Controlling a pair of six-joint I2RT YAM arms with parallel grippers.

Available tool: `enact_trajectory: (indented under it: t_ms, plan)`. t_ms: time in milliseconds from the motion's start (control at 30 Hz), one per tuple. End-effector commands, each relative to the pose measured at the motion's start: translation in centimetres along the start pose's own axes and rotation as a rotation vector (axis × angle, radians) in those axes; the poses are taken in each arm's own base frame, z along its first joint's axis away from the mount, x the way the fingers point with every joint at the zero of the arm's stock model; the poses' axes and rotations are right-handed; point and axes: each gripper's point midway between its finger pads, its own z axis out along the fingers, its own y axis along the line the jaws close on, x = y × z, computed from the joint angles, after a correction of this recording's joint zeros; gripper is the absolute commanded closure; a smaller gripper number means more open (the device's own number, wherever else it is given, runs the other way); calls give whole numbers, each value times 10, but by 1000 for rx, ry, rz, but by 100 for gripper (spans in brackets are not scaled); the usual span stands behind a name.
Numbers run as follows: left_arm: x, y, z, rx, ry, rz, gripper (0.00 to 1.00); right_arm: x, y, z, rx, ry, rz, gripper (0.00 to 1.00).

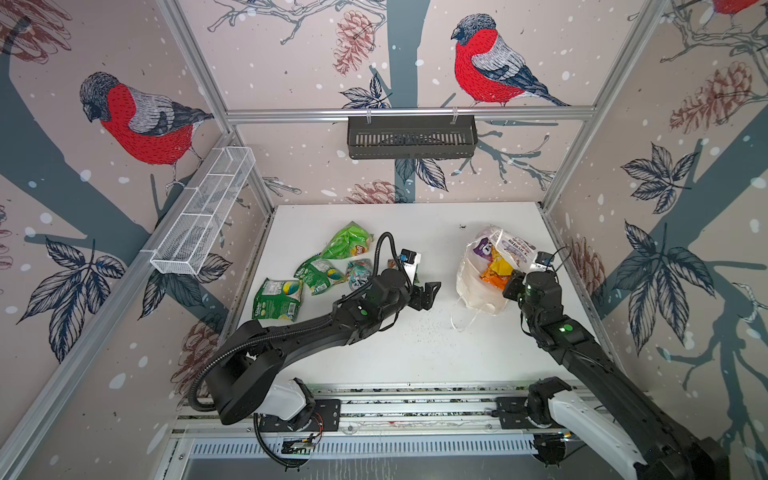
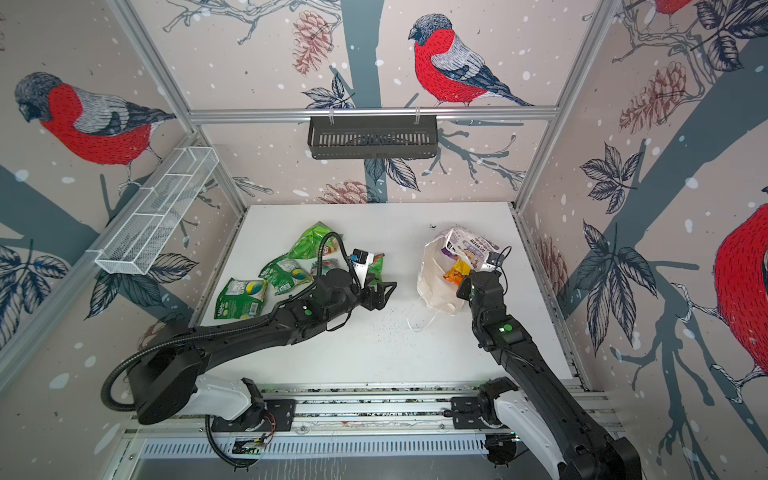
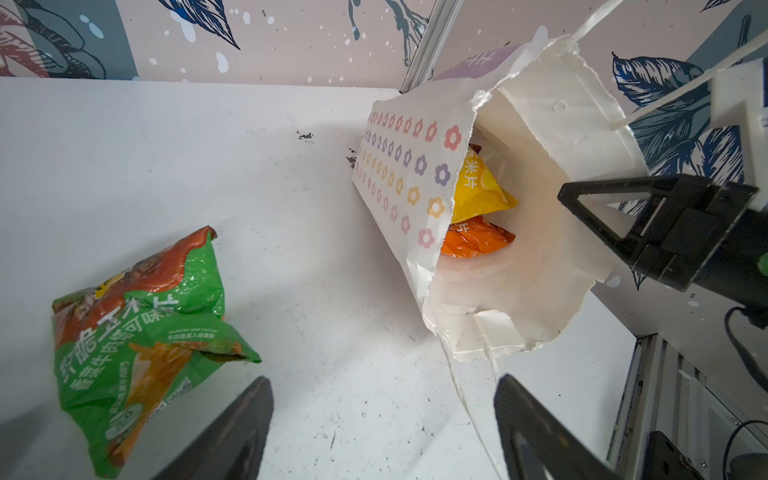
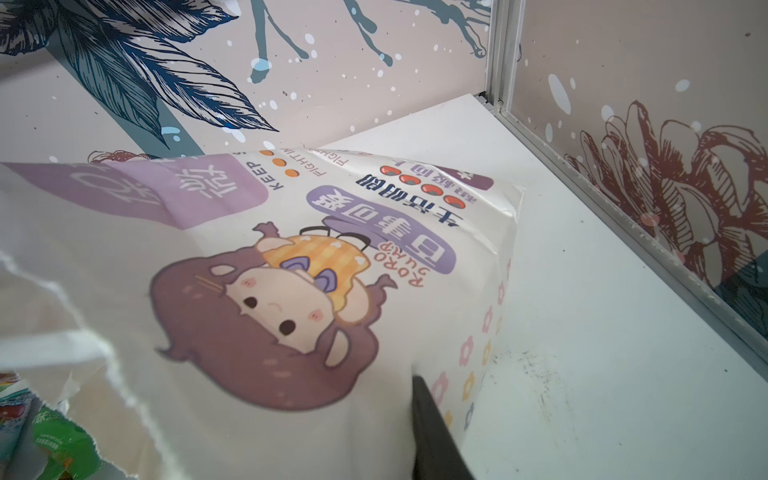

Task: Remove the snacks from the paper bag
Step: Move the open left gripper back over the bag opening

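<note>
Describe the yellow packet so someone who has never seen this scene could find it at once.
On the right side of the white table lies a white paper bag with its mouth open. Packets show inside it: the yellow packet beside an orange packet and a purple one. It is the only yellow one.

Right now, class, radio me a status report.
Left gripper open, empty. Right gripper at paper bag rim, grip unclear. Yellow packet, orange packet, purple packet inside. Mouth unobstructed.
</note>
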Motion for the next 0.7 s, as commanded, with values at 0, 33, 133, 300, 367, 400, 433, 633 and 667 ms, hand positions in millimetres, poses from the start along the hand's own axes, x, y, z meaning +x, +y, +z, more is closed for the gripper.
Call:
enact_trajectory:
  t_ms: [0,33,133,300,367,400,433,633,667]
  plan:
    - [-18,-20,3,89,-55,4,16,-3,3,0,-7,1,-21,84]
    - [-18,-22,5,96,-51,6,16,-3,4,1,-12,6,-25,87]
    - [-19,-27,11,115,-47,12,16,0,7,3,-22,22,-39,97]
    - [-16,-39,25,160,-26,20,17,2,9,4,-34,29,-44,99]
    - [-13,-44,31,179,-13,29,17,2,10,4,-41,27,-47,100]
    - [-10,-47,35,190,-1,33,17,2,10,4,-43,29,-50,100]
    - [-8,-50,38,200,8,38,17,1,11,4,-47,26,-51,100]
    - [2,-68,54,280,49,62,18,0,16,2,-76,29,-53,100]
    - [2,-70,55,291,47,65,18,0,17,2,-83,31,-53,100]
